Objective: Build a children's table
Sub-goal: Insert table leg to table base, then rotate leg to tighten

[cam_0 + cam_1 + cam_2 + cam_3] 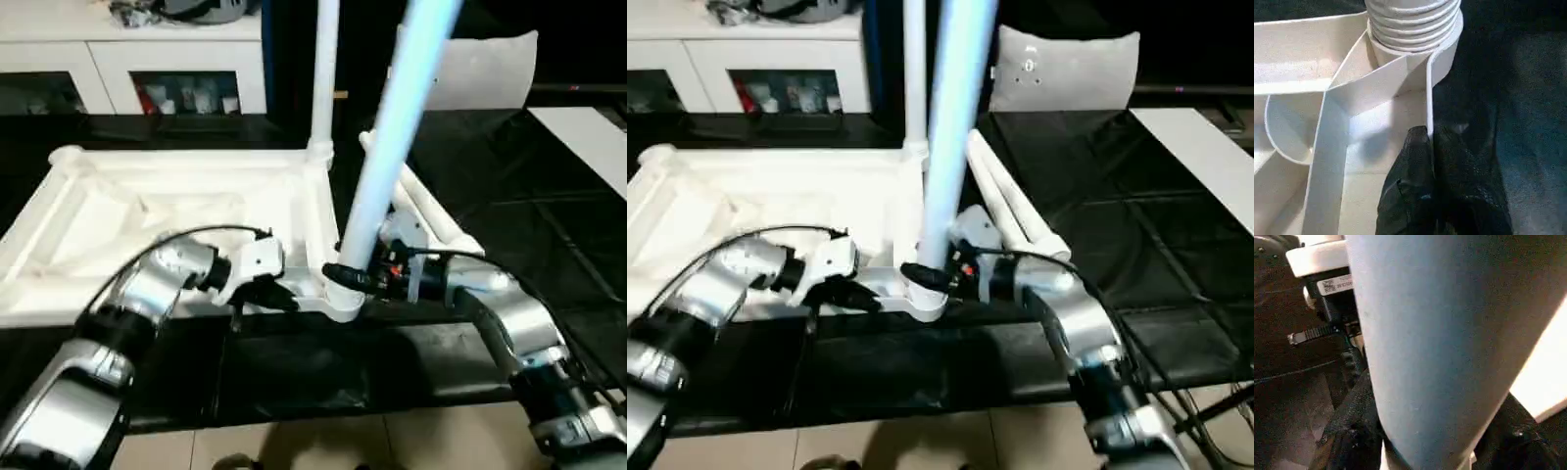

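— Well, where lay the table top (118,211)?
— Lay upside down on the black worktop (549,255), ribbed underside up, its long side along the worktop's near edge.
— And the legs?
— Stood one upright leg (324,69) in the far right corner socket. Leaned a second, the tilted leg (392,127), out of the near right corner socket (343,305), its threaded end partly in, with threads showing above the collar. Lay two spare legs (431,211) side by side on the worktop, just beside the top's right edge.
— Left gripper (265,294)?
— Reached in at the near rim, close to that near right socket. Fingers (1410,181) pressed together on the thin rim wall, one on each side, pinching it.
— Right gripper (345,276)?
— Came in level from the right, low on the tilted leg, just above the socket. Fingers wrapped round the tube, clamped on it.
— Anything else about?
— Stood a white cabinet (127,59) with glass doors beyond the worktop's far left. Lay a flat white board (588,137) toward the far right corner.
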Motion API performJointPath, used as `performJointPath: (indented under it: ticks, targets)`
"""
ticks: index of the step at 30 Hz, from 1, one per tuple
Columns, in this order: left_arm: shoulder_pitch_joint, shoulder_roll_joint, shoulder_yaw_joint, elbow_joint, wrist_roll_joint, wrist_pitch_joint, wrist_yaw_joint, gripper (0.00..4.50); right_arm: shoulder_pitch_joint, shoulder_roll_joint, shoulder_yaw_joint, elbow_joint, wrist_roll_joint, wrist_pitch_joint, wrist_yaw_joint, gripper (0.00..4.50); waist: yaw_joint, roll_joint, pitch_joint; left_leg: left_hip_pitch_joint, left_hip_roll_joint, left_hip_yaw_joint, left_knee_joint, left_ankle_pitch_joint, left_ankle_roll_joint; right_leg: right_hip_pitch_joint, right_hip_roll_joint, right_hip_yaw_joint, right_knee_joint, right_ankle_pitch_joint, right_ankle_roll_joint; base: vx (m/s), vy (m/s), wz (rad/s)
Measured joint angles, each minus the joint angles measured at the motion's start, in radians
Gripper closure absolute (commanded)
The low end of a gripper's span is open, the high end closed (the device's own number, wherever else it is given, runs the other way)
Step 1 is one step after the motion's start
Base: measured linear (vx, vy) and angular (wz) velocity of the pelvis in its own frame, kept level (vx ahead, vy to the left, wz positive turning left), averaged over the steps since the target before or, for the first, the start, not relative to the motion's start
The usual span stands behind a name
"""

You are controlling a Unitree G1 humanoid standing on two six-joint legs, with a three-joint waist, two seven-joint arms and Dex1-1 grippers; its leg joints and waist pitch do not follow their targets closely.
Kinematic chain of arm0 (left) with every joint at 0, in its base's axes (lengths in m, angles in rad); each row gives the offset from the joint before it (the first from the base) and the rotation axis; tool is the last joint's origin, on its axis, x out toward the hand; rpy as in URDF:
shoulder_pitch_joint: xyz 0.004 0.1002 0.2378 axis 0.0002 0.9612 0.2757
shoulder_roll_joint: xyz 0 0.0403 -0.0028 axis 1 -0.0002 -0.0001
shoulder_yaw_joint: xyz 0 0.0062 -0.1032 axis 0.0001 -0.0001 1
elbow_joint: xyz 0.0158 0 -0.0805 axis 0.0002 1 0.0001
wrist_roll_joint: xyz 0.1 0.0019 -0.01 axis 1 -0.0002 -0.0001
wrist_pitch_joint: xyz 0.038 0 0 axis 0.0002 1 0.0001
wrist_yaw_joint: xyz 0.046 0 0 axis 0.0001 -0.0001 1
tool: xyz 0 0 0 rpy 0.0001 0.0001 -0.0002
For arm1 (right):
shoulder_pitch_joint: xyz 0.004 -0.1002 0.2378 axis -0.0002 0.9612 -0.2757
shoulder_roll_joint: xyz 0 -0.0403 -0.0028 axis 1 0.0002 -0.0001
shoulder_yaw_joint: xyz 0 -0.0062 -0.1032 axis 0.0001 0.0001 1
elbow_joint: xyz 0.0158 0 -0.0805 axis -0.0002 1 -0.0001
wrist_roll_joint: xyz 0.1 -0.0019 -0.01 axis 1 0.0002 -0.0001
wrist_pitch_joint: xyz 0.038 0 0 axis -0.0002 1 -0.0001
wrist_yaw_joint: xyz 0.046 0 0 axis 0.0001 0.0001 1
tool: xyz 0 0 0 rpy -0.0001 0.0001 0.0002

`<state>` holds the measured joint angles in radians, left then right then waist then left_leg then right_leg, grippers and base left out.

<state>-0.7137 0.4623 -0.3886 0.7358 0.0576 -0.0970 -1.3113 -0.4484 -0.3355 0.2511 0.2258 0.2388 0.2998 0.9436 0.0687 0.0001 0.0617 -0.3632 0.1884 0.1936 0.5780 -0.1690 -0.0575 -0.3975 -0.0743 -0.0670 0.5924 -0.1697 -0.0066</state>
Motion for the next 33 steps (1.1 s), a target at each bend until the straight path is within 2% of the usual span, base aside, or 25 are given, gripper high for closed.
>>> performJointPath:
  ticks: [3,7,12,15,17,19,22,26,28,33]
  targets:
    - [-0.004,0.012,0.000,0.005,0.002,-0.005,-0.007,4.50,-0.017,0.017,0.004,0.020,-0.006,0.000,0.004,2.62,-0.011,-0.001,0.001,0.000,0.000,0.000,-0.001,0.000,0.000,0.000,0.000,0.000,0.000,0.000,0.000,0.000,0.000,0.00]
    - [0.008,0.033,0.003,-0.014,-0.004,0.003,-0.010,4.50,-0.025,0.037,0.005,0.029,-0.015,0.000,0.002,2.62,-0.015,-0.007,0.004,0.003,0.000,0.000,-0.004,0.000,0.000,-0.001,0.000,0.000,0.000,0.000,0.000,0.000,0.000,0.00]
    - [0.089,0.074,0.046,-0.131,-0.026,0.073,0.001,4.50,-0.024,0.075,0.013,0.028,-0.016,0.005,-0.034,2.62,-0.036,-0.014,0.005,0.008,0.000,0.000,-0.010,0.000,-0.001,-0.001,0.000,0.000,-0.001,-0.001,-0.001,0.000,0.000,0.00]
    - [0.197,0.114,0.087,-0.305,-0.042,0.193,0.052,4.50,-0.016,0.112,0.019,0.020,-0.016,0.013,-0.076,2.62,-0.050,-0.014,0.005,0.012,-0.001,0.000,-0.011,-0.002,-0.005,-0.002,0.001,0.000,-0.001,-0.001,-0.002,0.000,0.000,0.00]
    - [0.227,0.123,0.098,-0.372,-0.043,0.260,0.069,4.50,-0.017,0.120,0.022,0.020,-0.016,0.015,-0.088,2.62,-0.056,-0.013,0.005,0.014,-0.001,-0.001,-0.012,-0.003,-0.006,-0.002,0.001,-0.001,-0.002,-0.002,-0.003,0.000,0.000,0.00]
    - [0.272,0.123,0.113,-0.459,-0.043,0.338,0.106,4.50,-0.020,0.127,0.020,0.022,-0.018,0.016,-0.104,2.62,-0.065,-0.013,0.005,0.014,-0.001,-0.001,-0.012,-0.003,-0.006,-0.003,0.001,0.000,-0.003,-0.002,-0.003,0.000,0.000,0.00]
    - [0.349,0.086,0.146,-0.633,-0.022,0.517,0.212,4.50,-0.049,0.158,0.001,0.059,-0.036,0.016,-0.164,2.62,-0.078,-0.012,0.005,0.014,-0.001,0.000,-0.012,-0.003,-0.006,-0.003,0.002,0.000,-0.006,-0.002,-0.003,0.000,0.000,0.00]
    - [0.374,0.026,0.133,-0.745,0.014,0.668,0.312,4.50,-0.076,0.176,-0.019,0.106,-0.049,0.016,-0.230,2.62,-0.078,-0.011,0.006,0.014,-0.001,-0.001,-0.012,-0.003,-0.006,-0.003,0.003,0.000,-0.009,-0.002,-0.003,0.000,0.000,0.00]
    - [0.372,-0.003,0.109,-0.797,0.056,0.752,0.362,4.50,-0.094,0.183,-0.026,0.135,-0.053,0.016,-0.254,2.62,-0.073,-0.011,0.005,0.014,-0.001,-0.001,-0.011,-0.003,-0.006,-0.002,0.003,-0.001,-0.009,-0.002,-0.003,0.000,0.000,0.00]
    - [0.360,-0.041,0.095,-0.821,0.069,0.837,0.416,4.50,-0.112,0.193,-0.034,0.169,-0.057,0.015,-0.275,2.62,-0.067,-0.009,0.004,0.013,-0.002,-0.010,-0.010,-0.003,-0.006,-0.001,0.003,-0.006,-0.017,-0.002,-0.003,0.000,0.000,0.00]
